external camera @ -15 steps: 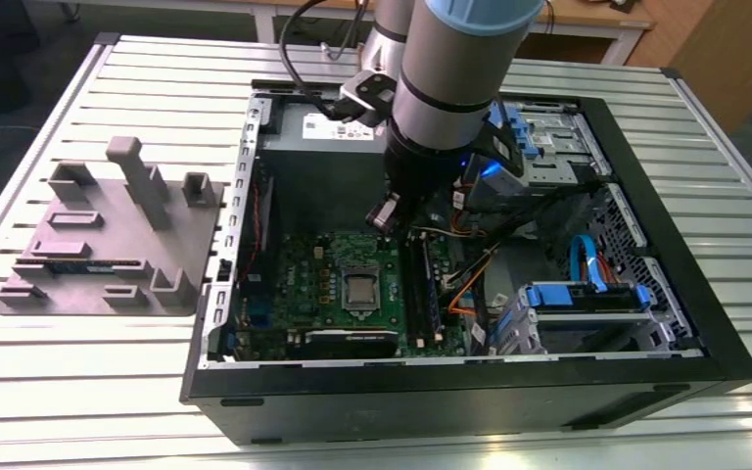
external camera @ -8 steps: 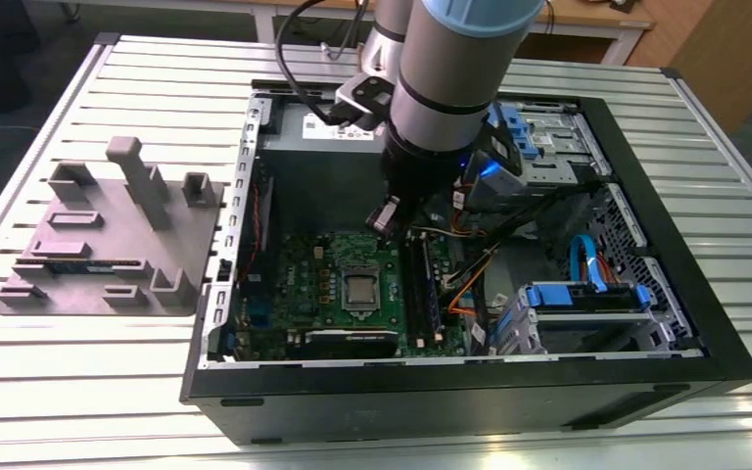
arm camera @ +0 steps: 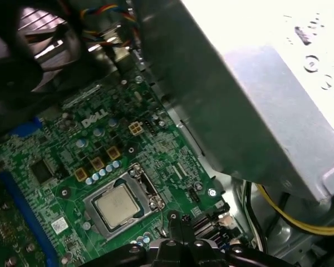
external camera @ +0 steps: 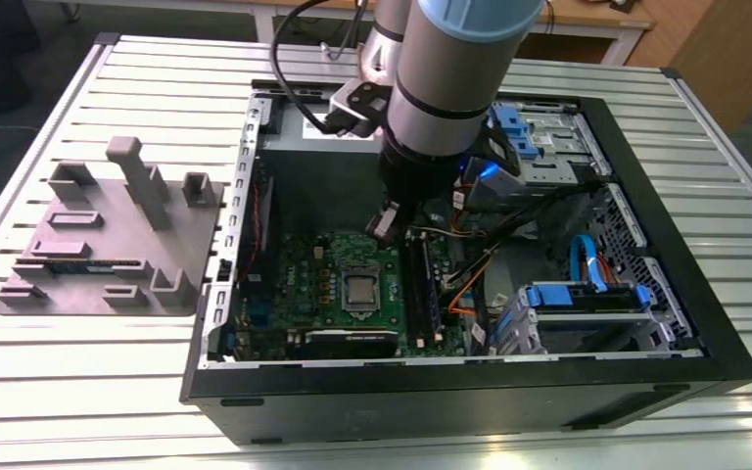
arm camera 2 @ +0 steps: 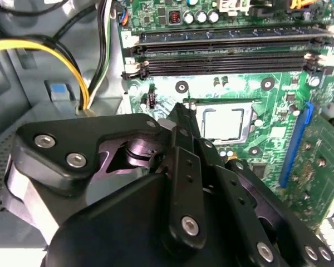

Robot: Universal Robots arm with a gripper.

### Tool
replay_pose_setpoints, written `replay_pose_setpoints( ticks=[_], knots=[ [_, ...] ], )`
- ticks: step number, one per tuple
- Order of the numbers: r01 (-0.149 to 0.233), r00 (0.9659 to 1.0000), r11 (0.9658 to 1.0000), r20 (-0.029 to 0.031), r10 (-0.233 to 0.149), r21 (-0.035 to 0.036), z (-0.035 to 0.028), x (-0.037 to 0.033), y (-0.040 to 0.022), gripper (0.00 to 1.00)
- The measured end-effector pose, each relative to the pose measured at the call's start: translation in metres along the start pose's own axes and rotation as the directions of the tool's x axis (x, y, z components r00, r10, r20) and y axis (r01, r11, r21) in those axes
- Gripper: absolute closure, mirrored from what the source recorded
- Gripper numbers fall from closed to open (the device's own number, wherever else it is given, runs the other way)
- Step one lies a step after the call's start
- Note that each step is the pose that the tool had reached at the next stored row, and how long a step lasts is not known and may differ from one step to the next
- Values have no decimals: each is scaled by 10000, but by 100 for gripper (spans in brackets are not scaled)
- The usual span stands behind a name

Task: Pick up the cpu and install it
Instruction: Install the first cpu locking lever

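Observation:
The cpu (external camera: 360,288) is a small square chip with a silvery top, lying flat in its metal-framed socket on the green motherboard (external camera: 310,259) inside the open computer case. Both wrist views show the cpu (arm camera 2: 224,122) (arm camera: 117,204) seated in the frame. My gripper (external camera: 387,223) hangs above the board, a short way off the socket on the side of the memory slots, not touching the chip. Its black fingers (arm camera 2: 179,125) are pressed together with nothing between them, and the gripper (arm camera: 180,219) is shut.
A grey moulded tray (external camera: 102,245) lies on the slatted table at the exterior view's left. Inside the case are the big grey box (arm camera: 256,100), memory slots (arm camera 2: 228,53), yellow and black cables (arm camera 2: 39,47), a fan (arm camera: 28,44) and blue drive bays (external camera: 586,294).

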State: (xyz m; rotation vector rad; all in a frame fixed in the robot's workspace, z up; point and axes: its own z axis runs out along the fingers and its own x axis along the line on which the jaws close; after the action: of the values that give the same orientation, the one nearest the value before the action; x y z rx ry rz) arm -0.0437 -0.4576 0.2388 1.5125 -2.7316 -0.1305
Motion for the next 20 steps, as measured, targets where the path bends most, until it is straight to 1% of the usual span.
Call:
replay_pose_setpoints(
  ticks=[2, 4, 11, 13, 16, 17, 20],
  knots=[
    [356, 9994, 9994, -31, -356, -9, 4, 0, -1, 90],
    [625, 9980, 9980, -52, -625, -18, 5, 2, -1, 90],
    [933, 9956, 9956, -58, -933, 4, 4, 88, -20, 90],
    [1081, 9941, 9941, -69, -1081, 0, 7, 96, -23, 90],
    [1430, 9897, 9897, -98, -1430, -12, 8, 99, -25, 90],
    [1499, 9887, 9887, -101, -1499, -15, 9, 104, -29, 90],
    [1522, 9883, 9883, -105, -1522, -16, 8, 114, -34, 90]
  ],
)
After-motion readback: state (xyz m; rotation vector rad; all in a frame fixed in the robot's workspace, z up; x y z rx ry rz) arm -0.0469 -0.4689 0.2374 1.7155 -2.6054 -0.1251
